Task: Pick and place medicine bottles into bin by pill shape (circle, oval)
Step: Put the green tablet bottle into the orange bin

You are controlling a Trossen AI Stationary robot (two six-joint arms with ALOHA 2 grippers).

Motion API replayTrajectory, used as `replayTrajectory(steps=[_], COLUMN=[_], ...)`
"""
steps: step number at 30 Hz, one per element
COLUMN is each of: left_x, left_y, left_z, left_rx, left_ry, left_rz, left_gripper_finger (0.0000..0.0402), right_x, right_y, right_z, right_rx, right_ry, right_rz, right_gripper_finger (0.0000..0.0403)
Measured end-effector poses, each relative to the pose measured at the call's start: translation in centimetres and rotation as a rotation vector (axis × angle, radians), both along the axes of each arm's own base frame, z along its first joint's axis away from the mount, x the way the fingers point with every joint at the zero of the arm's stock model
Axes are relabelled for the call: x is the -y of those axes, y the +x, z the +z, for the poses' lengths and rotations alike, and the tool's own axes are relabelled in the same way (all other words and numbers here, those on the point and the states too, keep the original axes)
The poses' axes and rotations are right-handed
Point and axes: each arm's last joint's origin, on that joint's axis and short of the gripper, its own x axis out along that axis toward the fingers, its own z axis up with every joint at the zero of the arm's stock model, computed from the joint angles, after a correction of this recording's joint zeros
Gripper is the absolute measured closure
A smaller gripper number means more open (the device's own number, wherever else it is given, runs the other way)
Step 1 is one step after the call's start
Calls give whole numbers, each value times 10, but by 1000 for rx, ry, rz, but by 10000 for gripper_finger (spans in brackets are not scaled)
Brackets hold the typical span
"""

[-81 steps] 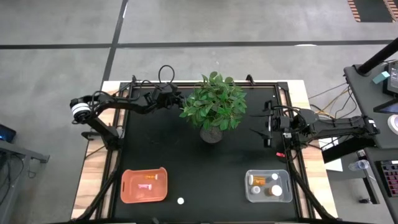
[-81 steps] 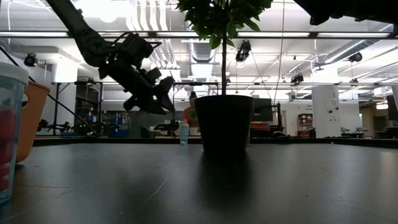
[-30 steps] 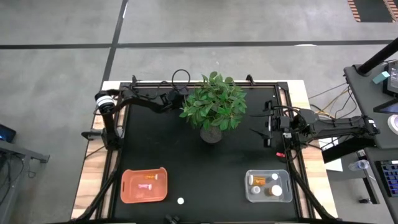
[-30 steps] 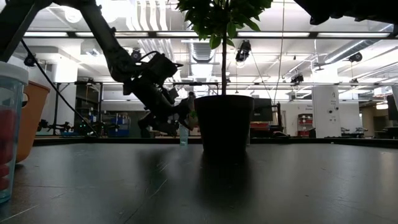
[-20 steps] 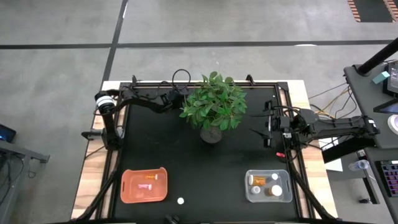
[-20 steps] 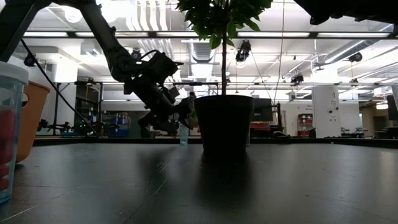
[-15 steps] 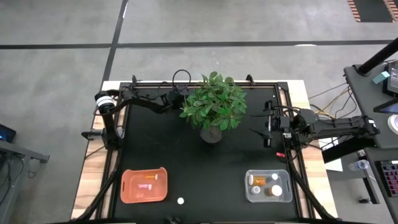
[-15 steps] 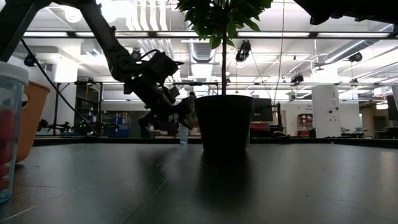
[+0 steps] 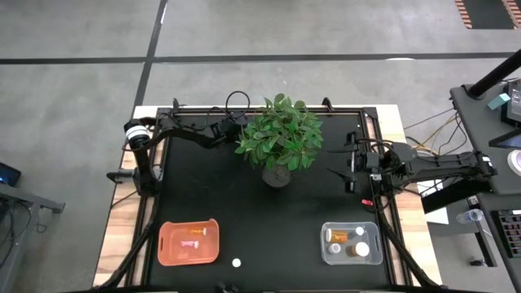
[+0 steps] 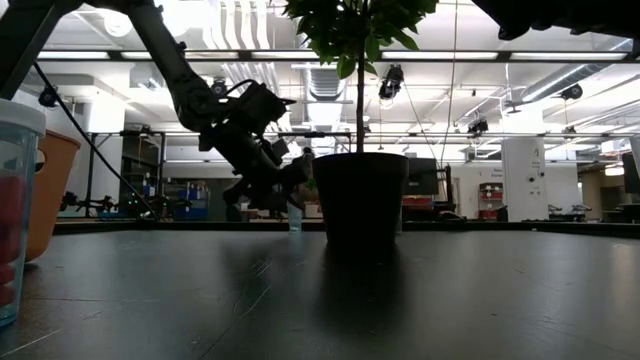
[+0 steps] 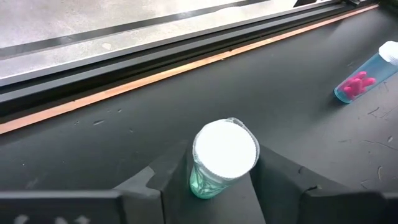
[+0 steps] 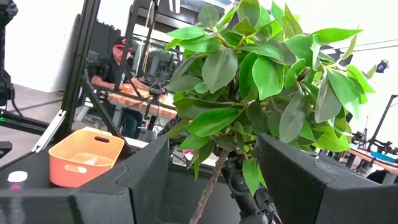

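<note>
A small clear bottle with a white cap (image 11: 224, 155) stands upright on the black table just far-left of the potted plant (image 9: 279, 138). It also shows in the low view (image 10: 295, 215). My left gripper (image 9: 234, 129) is shut on it. A second clear bottle with pink pills (image 11: 364, 81) stands upright nearby. My right gripper (image 9: 335, 172) waits open and empty to the right of the plant, which shows between its fingers in the right wrist view (image 12: 249, 93). My left gripper pinches the bottle's clear body just under the white cap (image 11: 202, 180) between its two fingers (image 11: 171, 180). The fingers come slanting down from the table's left side. The bottle is upright, and in the low view its base is on the table.
The orange bin (image 9: 167, 244) at the near left holds two bottles. The clear bin (image 9: 326, 248) at the near right holds several bottles. A white bottle (image 9: 236, 263) stands between them near the front edge. A small red thing (image 9: 367, 201) lies by the right arm.
In the last second nothing has visibly moved. Before that, my left gripper went toward the table's right edge and down, from left of the plant to the upright bottle.
</note>
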Motion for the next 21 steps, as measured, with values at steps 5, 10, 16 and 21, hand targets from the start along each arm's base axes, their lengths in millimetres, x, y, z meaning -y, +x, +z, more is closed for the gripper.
replayTrajectory(steps=[5,10,16,21], left_x=[0,0,2,7], left_y=[0,0,0,3], left_z=[0,0,0,1], left_rx=[0,-1,-14,-30], left_ry=[0,2,20,45], left_rz=[0,0,19,9], left_gripper_finger=[278,292,296,297], right_x=[0,0,0,0], right_y=[0,0,0,0], right_z=[0,0,0,-1], right_rx=[-3,-3,-3,-6], right_ry=[0,0,0,-4], right_rz=[0,0,0,-1], right_gripper_finger=[170,170,170,170])
